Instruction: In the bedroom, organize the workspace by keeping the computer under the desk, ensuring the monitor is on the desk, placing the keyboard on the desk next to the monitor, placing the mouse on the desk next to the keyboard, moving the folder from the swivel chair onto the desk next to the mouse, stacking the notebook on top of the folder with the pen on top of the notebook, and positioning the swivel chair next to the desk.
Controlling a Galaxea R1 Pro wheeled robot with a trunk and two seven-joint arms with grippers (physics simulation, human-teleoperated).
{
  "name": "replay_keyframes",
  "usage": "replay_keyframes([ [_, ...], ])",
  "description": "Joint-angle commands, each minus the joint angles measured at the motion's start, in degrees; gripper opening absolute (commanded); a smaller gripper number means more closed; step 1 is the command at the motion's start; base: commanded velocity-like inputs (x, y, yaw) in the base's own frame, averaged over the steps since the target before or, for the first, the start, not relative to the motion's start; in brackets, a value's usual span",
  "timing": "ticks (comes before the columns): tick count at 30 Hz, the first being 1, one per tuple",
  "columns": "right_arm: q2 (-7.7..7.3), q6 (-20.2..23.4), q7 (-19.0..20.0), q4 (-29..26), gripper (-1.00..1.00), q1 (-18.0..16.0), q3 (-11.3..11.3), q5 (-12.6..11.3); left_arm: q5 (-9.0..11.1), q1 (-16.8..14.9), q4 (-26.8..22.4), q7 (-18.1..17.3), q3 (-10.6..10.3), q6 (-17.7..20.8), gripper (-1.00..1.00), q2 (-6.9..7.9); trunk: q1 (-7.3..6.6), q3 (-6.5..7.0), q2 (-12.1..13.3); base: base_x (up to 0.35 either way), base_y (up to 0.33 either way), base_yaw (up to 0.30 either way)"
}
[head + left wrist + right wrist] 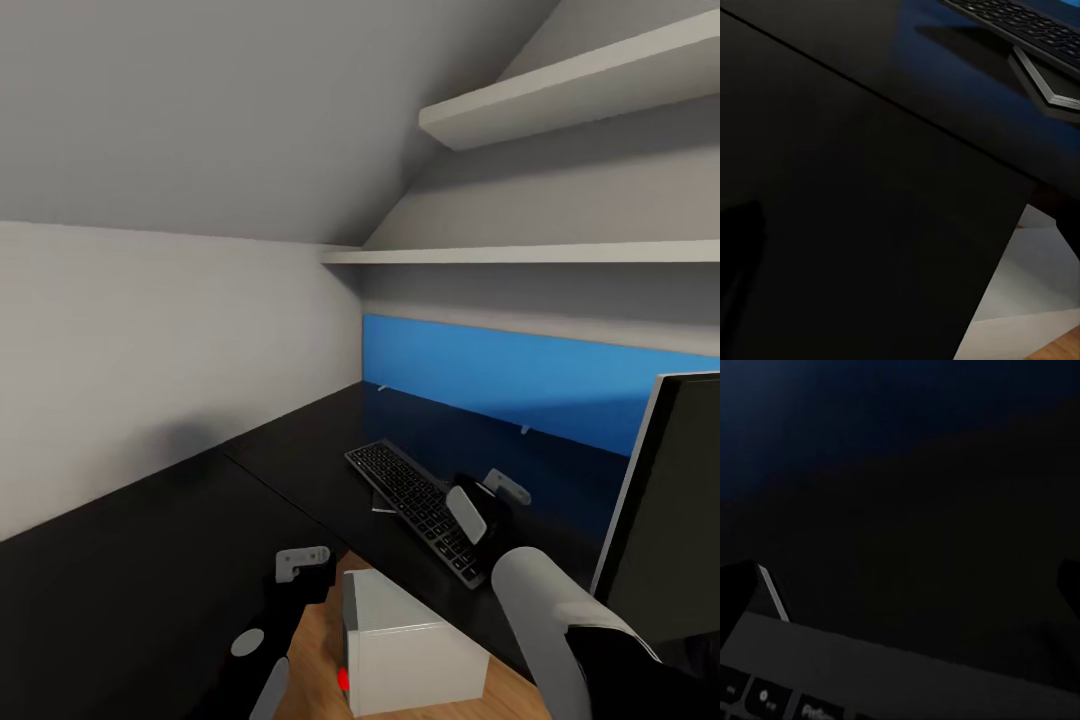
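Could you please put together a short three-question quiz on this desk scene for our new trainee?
1. True or false: the keyboard lies on the desk.
2. Where is the computer? A) on a shelf B) on the wooden floor at the desk's edge C) on the keyboard
3. Fill in: the right end effector hovers by the keyboard's ____ side, toward the monitor.

Key: 1 true; 2 B; 3 right.
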Motion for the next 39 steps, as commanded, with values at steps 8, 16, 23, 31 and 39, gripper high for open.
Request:
replay_keyframes([
  [8, 0.06, 2.15, -0.16, -0.19, 1.00, -0.02, -1.76, -0.07, 1.10, -0.03, 1.17, 0.54, -0.09, 0.33, 1.00, 0.03, 0.00, -0.07, -0.03, 0.000, 0.000, 0.000],
  [16, 0.06, 3.05, -0.20, -0.19, 1.00, -0.02, -2.24, -3.35, 1.09, -0.03, 1.17, 0.54, -0.02, 0.33, 1.00, 0.03, 0.00, -0.07, -0.03, 0.000, 0.000, 0.000],
  [23, 0.06, 3.46, -0.22, -0.19, 1.00, -0.02, -2.21, -4.60, 1.13, -0.03, 1.17, 0.49, -0.01, 0.33, 1.00, 0.06, 0.00, -0.07, -0.03, 0.000, 0.000, 0.000],
  [31, 0.06, 3.44, -0.19, -0.19, 1.00, -0.02, -2.22, -4.64, 1.17, -0.03, 1.17, 0.47, 0.00, 0.33, 1.00, 0.09, 0.00, -0.07, -0.03, 0.000, 0.000, 0.000],
  [39, 0.06, 3.42, -0.18, -0.19, 1.00, -0.02, -2.22, -4.64, 1.17, -0.03, 1.17, 0.47, 0.00, 0.33, 1.00, 0.07, 0.00, -0.07, -0.03, -0.025, 0.018, 0.000],
])
